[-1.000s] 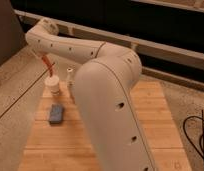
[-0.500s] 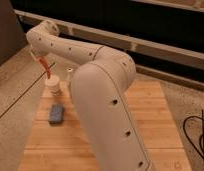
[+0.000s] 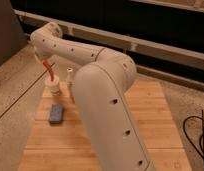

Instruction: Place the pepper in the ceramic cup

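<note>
Arm reaches over the wooden table (image 3: 150, 117), gripper (image 3: 43, 59) above the small off-white ceramic cup (image 3: 53, 86), slender red-orange pepper (image 3: 49, 69) dangling into it.

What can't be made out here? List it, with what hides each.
- Claw, camera view: at the arm's far end above the ceramic cup; whether it grips the pepper is hidden by the arm.
- Pepper tip: hidden by the cup's rim.
- Wooden table: near edge cut off.

gripper (image 3: 44, 61) off-white, above cup; pepper (image 3: 49, 70) red-orange; ceramic cup (image 3: 53, 85) off-white; block (image 3: 56, 113) blue-grey; board (image 3: 155, 125) tan
</note>
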